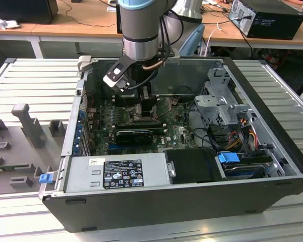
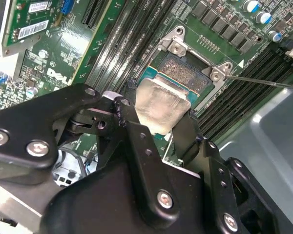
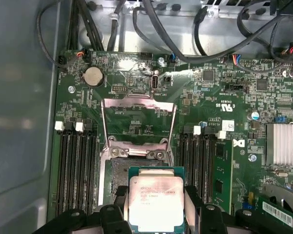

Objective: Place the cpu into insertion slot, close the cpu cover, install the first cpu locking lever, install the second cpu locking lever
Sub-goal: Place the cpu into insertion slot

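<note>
My gripper (image 2: 157, 116) is shut on the cpu (image 2: 162, 103), a flat square chip with a dull silver top, held by two opposite edges between black fingers (image 2: 135, 134). It hangs slightly tilted just over the insertion slot (image 2: 184, 73), whose dark pin field shows beyond the chip. In the first wrist view the cpu (image 3: 154, 201) covers part of the insertion slot (image 3: 118, 171), and the cpu cover (image 3: 106, 124) stands swung open past it. A thin metal locking lever (image 2: 263, 82) sticks out beside the socket. In the exterior view the gripper (image 1: 146, 105) is low inside the computer case.
Long black memory slots (image 3: 75, 165) flank the socket on both sides. A black card (image 1: 136, 135), the power supply (image 1: 118, 171), a drive cage (image 1: 222, 108) and loose cables (image 3: 185, 44) crowd the case. The case wall (image 2: 268, 141) rises close by.
</note>
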`<state>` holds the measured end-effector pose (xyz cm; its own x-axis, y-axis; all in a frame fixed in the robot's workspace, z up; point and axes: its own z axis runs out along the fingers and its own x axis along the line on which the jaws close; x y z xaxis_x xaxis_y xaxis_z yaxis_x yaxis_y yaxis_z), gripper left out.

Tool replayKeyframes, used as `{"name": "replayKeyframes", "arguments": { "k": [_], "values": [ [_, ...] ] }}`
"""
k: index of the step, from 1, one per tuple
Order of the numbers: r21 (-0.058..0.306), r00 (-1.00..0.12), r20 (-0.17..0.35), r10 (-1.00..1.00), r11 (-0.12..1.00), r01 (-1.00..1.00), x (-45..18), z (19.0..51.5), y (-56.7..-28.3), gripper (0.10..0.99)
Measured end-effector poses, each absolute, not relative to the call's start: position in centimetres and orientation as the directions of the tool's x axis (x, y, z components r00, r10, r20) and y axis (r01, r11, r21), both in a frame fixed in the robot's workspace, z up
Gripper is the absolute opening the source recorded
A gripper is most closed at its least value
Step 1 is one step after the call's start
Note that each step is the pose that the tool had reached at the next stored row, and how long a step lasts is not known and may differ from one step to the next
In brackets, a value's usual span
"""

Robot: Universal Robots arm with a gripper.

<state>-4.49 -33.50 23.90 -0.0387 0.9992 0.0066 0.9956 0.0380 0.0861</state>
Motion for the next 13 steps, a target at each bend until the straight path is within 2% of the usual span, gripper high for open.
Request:
{"name": "replayKeyframes", "arguments": {
  "k": [13],
  "values": [
    [0.086,-0.039,0.007,0.999,0.038,0.996,-5.2,22.7,-33.5,0.541]
  ]
}}
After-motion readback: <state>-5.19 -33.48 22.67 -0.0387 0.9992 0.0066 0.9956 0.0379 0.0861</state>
